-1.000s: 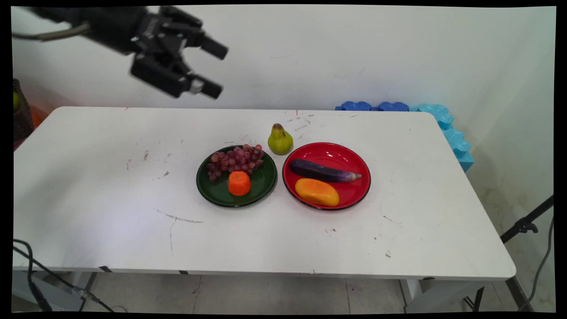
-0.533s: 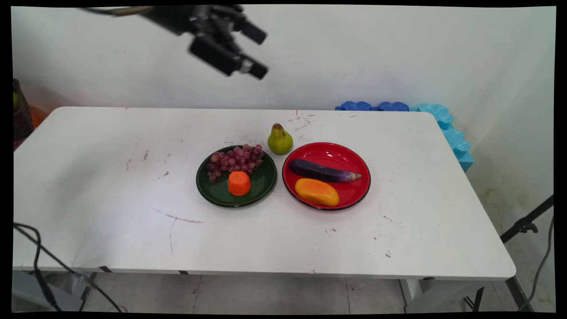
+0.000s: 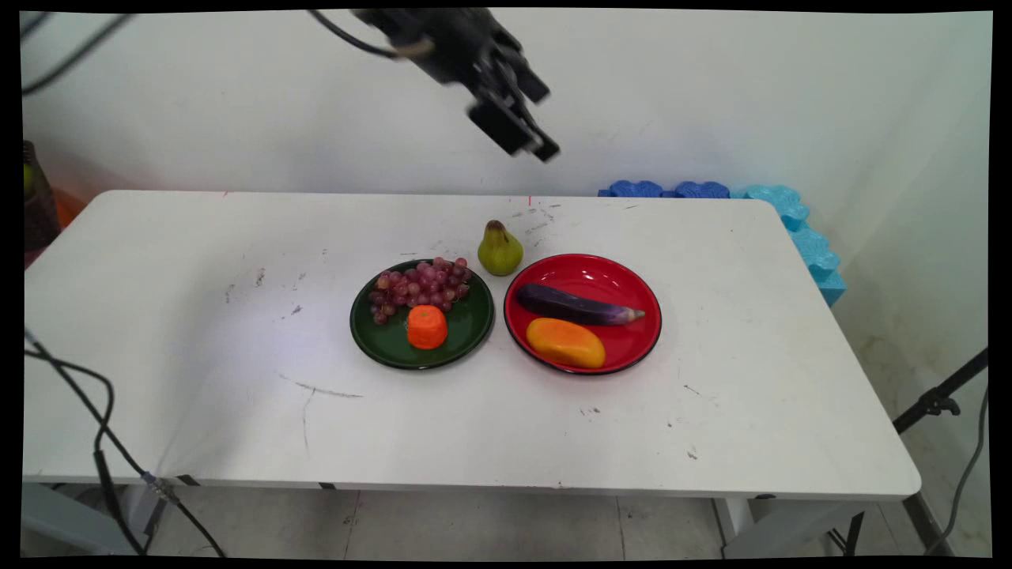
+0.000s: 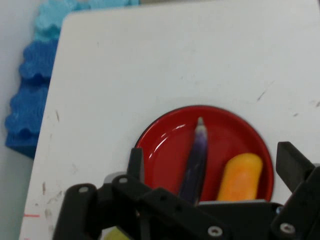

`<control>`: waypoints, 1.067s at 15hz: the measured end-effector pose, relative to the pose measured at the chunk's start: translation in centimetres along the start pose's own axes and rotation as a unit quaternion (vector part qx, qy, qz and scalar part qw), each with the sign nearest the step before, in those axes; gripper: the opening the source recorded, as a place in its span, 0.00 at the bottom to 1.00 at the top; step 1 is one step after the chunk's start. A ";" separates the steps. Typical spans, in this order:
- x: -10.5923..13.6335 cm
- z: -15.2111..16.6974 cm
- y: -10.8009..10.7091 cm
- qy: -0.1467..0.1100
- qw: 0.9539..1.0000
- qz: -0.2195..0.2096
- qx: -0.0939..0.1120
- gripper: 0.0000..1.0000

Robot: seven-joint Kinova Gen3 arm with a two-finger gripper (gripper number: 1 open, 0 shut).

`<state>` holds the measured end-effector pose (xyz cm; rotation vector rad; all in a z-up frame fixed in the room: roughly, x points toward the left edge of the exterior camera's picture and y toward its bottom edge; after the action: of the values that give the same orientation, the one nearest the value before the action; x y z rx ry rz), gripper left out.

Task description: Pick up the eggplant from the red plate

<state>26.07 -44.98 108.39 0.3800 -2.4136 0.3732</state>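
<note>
- Since prev. frame, gripper (image 3: 545, 118) has swung right; now high above table (image 3: 198, 332), at 12 o'clock of red plate (image 3: 642, 316).
- Fingers (image 4: 292, 162) spread, empty.
- Plate holds eggplant (image 4: 196, 162) & orange fruit (image 4: 241, 176); pear (image 3: 500, 250) at its 10 o'clock, w/ green plate (image 3: 387, 348) beside.

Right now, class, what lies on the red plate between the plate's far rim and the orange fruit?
The purple eggplant lies there, across the red plate, on the far side of the orange fruit; the main view shows it.
</note>
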 end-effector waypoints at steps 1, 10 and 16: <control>0.2 1.0 -0.3 -0.008 1.000 0.001 0.001 1.00; 0.8 14.1 -2.2 -0.099 0.995 0.003 -0.011 1.00; -0.2 20.2 -1.9 -0.138 0.990 -0.001 -0.029 1.00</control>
<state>15.48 -53.93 93.55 0.4328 -2.6863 0.2634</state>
